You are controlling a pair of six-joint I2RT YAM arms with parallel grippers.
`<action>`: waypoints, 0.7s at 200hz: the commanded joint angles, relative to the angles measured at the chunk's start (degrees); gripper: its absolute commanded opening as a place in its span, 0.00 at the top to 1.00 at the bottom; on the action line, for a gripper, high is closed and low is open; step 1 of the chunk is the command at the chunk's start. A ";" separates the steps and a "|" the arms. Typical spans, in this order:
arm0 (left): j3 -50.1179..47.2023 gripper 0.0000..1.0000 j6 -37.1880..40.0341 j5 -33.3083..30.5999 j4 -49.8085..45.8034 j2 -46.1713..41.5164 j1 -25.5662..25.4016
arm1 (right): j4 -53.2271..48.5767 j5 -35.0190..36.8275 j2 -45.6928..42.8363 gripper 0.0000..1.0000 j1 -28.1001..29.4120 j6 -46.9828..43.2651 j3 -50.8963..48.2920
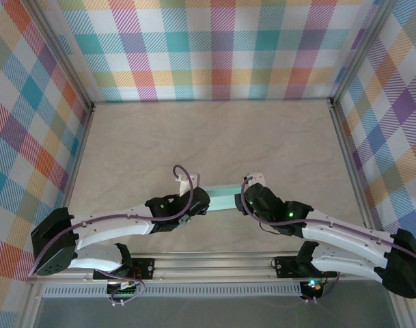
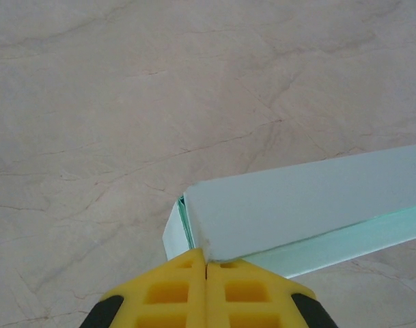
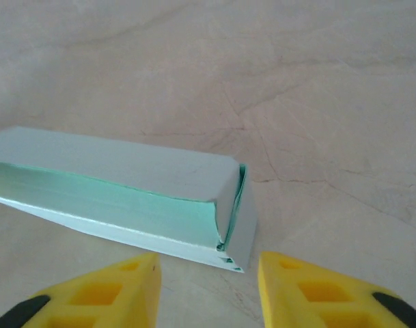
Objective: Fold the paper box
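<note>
– Mint-teal card: where does the paper box [image 1: 225, 196] lie?
– On the table [image 1: 214, 137], about midway along the near edge and a little in from it, lengthwise between the two arms. It is a long, flat box, paler outside and greener inside where one long side gapes.
– And the left gripper [image 1: 206, 201]?
– At the box's left end. In the left wrist view its yellow fingers [image 2: 167, 294] are pressed together, and the bottom corner of the box [image 2: 310, 205] runs straight into the seam between them, but the left gripper [image 2: 206, 266] is shut on nothing, above the card.
– The right gripper [image 1: 243, 201]?
– At the other end. From its own wrist camera the right gripper [image 3: 206, 273] is spread wide, one yellow finger [image 3: 105, 294] on each side, and the folded end of the box [image 3: 126, 171] sits just ahead of the gap, touching neither finger.
– Is the box flat on the table?
– I cannot tell.
</note>
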 commanded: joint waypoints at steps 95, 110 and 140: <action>2.52 1.00 2.34 0.33 -8.29 2.36 -0.76 | -9.43 -4.75 11.03 0.29 -4.43 6.47 11.89; 2.84 1.00 1.99 0.08 -8.44 2.66 -0.84 | -8.13 -5.61 12.64 0.31 -4.47 6.94 11.04; 3.36 0.93 1.48 0.32 -8.84 3.04 -1.01 | -5.94 -6.16 13.21 0.32 -4.46 8.23 8.01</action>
